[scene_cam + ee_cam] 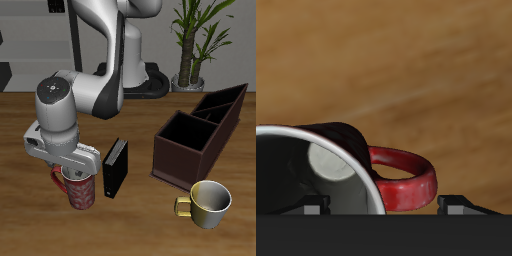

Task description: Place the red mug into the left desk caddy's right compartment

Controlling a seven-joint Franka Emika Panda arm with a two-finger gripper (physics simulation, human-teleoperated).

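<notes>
- The gripper [72, 172] sits low over the red mug [79, 193], fingers down around its rim.
- The jaws stand wide apart, and they do not grip the mug.
- In the wrist view the mug [341, 170] fills the near field, its handle [406, 180] sticking out sideways over the table [396, 70].
- The mug stands near the table's front edge, beside a black book [115, 166].
- The left caddy [200, 135] is well apart from the mug, with a cream mug [205, 203] in front of it.
</notes>
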